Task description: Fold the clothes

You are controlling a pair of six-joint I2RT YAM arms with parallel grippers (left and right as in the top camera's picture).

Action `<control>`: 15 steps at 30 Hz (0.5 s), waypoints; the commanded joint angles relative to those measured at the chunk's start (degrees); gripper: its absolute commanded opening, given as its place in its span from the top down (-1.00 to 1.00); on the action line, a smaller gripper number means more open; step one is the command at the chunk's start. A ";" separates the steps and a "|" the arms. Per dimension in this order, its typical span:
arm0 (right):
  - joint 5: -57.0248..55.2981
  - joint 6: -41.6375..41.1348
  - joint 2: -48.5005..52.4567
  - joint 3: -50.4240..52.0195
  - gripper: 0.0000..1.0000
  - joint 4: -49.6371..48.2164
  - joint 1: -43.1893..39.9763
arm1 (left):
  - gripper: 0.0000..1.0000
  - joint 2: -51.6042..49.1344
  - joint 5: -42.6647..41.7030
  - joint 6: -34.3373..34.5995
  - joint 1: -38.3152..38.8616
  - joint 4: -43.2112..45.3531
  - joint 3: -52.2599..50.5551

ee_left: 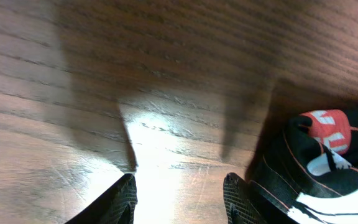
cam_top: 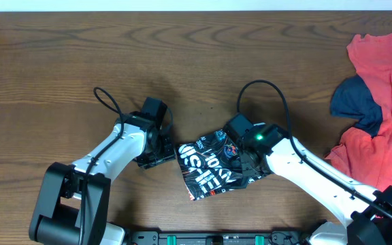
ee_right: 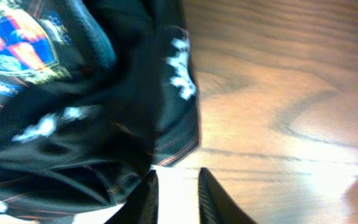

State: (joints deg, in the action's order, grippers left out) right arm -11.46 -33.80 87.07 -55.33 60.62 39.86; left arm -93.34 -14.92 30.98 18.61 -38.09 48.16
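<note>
A thin black sports jersey with fine orange and white contour lines [cam_top: 213, 167] lies as a small, rumpled folded bundle near the middle of a brown wooden table [cam_top: 182, 54], between two white-and-black robot arms. It looks light, limp and slick, and is likely to slide or spring open; a hemmed edge or corner seems the surest hold. The left gripper [ee_left: 179, 202] sits low just beside the bundle's left edge, jaws moderately apart and empty. The right gripper [ee_right: 178, 199] angles down at the bundle's right edge, jaws narrowly apart over bare wood, with nothing visible between them.
</note>
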 commanded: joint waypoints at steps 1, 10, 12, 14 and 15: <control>-2.82 -3.89 -0.61 0.20 0.68 -0.28 -0.70 | 0.06 0.55 -0.90 -2.03 0.07 0.57 2.34; 16.98 10.19 -6.01 -1.16 0.32 -9.88 -0.68 | 0.04 0.81 -1.16 -3.10 0.13 15.32 3.74; 17.07 10.34 -5.25 -0.68 0.27 -9.88 -0.68 | 0.04 0.81 -1.55 -3.10 0.13 17.97 3.72; 17.07 10.29 -3.63 0.26 0.21 -10.62 -0.59 | 0.04 0.74 -1.53 -3.10 0.13 19.21 3.72; 17.09 10.27 -2.58 0.72 0.21 -11.10 -0.57 | 0.05 0.57 -1.53 -3.13 0.13 19.37 3.72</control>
State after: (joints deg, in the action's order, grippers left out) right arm 2.72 -26.11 82.26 -55.64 50.13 39.88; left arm -93.32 -16.16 28.47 18.61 -19.05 50.78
